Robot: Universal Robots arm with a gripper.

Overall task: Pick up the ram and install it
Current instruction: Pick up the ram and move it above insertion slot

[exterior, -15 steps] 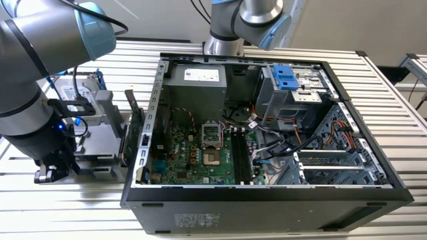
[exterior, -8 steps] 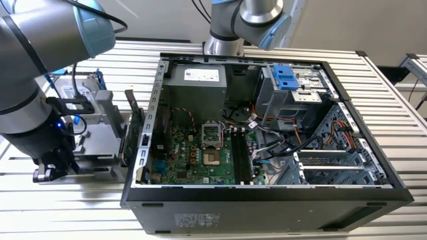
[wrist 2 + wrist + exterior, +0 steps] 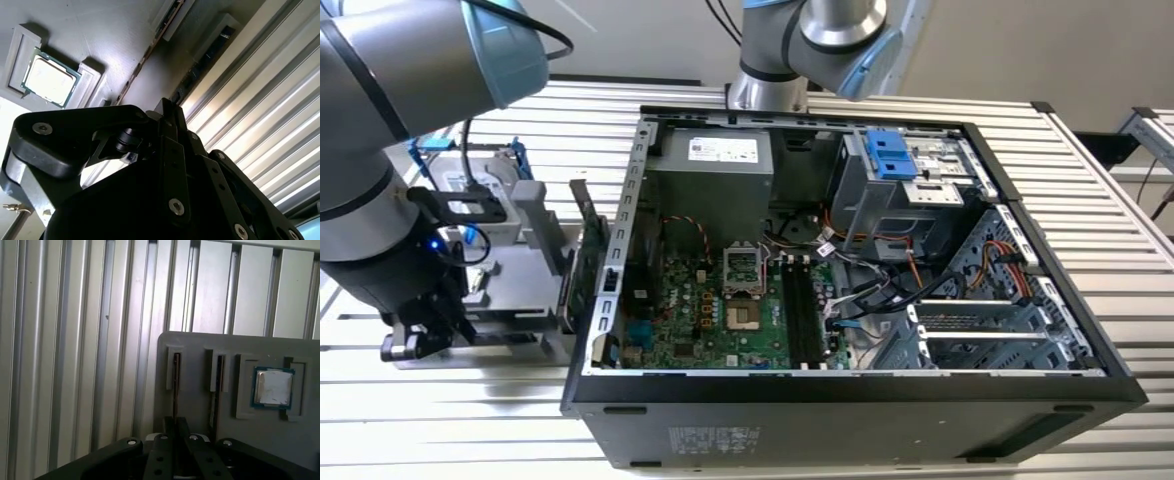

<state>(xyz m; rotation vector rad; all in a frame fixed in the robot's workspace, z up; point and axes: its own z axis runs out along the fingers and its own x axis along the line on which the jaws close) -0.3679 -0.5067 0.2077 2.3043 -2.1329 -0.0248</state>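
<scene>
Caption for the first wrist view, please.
Gripper at the ram, standing edge-on in a slot of the grey holder beside a processor chip.

A slatted aluminium table (image 3: 454, 430) spans the lower left of the exterior view. A plain pale wall (image 3: 640, 35) runs across the top, and another slatted bench (image 3: 1154, 130) sits at the upper right edge. Bright light glints off the slats (image 3: 260, 125).

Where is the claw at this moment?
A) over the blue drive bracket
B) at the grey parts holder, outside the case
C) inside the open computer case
B: in the first wrist view the claw is at the grey parts holder, right by the slot that holds the ram.
</scene>
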